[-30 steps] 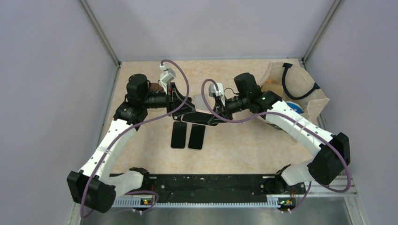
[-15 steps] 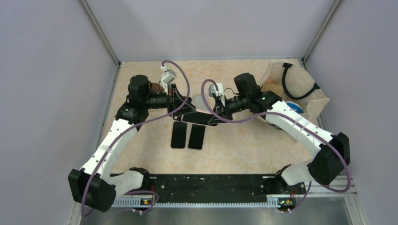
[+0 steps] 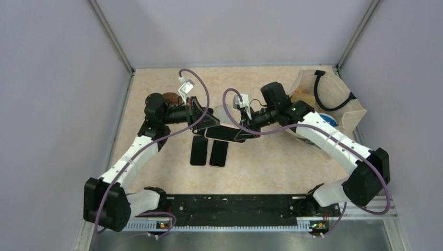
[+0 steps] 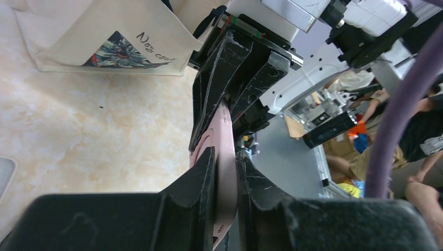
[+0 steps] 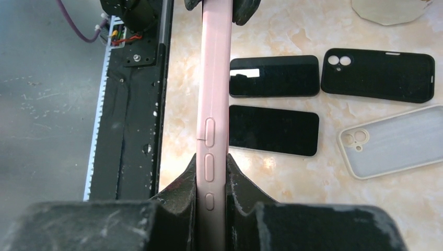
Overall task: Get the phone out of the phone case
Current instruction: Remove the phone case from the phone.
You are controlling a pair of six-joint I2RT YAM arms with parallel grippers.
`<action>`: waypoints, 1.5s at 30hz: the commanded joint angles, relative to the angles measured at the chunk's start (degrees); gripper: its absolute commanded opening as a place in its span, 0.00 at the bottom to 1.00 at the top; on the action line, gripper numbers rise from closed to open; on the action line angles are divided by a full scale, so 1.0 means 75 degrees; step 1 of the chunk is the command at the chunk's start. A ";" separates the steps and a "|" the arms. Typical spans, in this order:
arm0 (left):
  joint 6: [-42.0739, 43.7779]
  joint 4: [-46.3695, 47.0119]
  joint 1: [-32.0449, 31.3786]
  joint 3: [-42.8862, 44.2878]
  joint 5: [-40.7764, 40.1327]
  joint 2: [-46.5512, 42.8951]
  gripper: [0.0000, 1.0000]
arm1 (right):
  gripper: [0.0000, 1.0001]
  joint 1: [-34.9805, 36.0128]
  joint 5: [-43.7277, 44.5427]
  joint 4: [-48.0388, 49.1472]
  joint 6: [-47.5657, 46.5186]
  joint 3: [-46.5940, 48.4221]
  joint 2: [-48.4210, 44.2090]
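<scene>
One change — left end effector [image 4: 225, 168] now grips the case [image 5: 214, 78].

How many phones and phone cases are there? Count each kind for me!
Bare phones lying flat: 2
Empty cases lying flat, one black, one pale grey: 2
Pink case held in the air: 1
Total: 5

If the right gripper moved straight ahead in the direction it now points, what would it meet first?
Likely the left gripper, which clamps the far end of the pink cased phone that the right gripper itself holds; depth is unclear.
</scene>
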 commanded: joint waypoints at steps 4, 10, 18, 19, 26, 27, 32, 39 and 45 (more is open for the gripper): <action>-0.3679 0.3086 -0.0036 -0.0520 0.0035 0.0895 0.00 | 0.00 0.0160 0.0098 0.0468 -0.1327 0.0939 -0.0268; -0.4542 0.3795 -0.0103 -0.0695 -0.0104 0.1429 0.00 | 0.00 0.0246 0.0244 0.0178 -0.1801 0.1133 -0.0167; -0.4904 0.3805 -0.0139 -0.0907 -0.0431 0.1952 0.00 | 0.00 0.0354 0.0661 -0.0246 -0.2229 0.1386 -0.0056; -0.4951 0.3820 -0.0144 -0.0925 -0.0480 0.2015 0.00 | 0.00 0.0373 0.0708 -0.0289 -0.2274 0.1399 -0.0064; -0.5153 0.3857 -0.0162 -0.0987 -0.0620 0.2414 0.00 | 0.00 0.0399 0.0694 -0.0493 -0.2428 0.1514 -0.0097; -0.5162 0.3838 -0.0169 -0.0970 -0.0629 0.2463 0.00 | 0.00 0.0414 0.0664 -0.0547 -0.2463 0.1536 -0.0086; -0.5024 0.3351 -0.0184 -0.0904 -0.0725 0.2605 0.00 | 0.00 0.0513 0.0674 -0.0747 -0.2596 0.1710 -0.0058; -0.4056 0.1742 -0.0198 -0.0712 -0.0968 0.2537 0.00 | 0.00 0.0580 0.0628 -0.0965 -0.2746 0.1910 -0.0056; -0.2927 -0.0045 -0.0207 -0.0374 -0.1328 0.2523 0.00 | 0.00 0.0593 0.0605 -0.1021 -0.2796 0.2015 -0.0070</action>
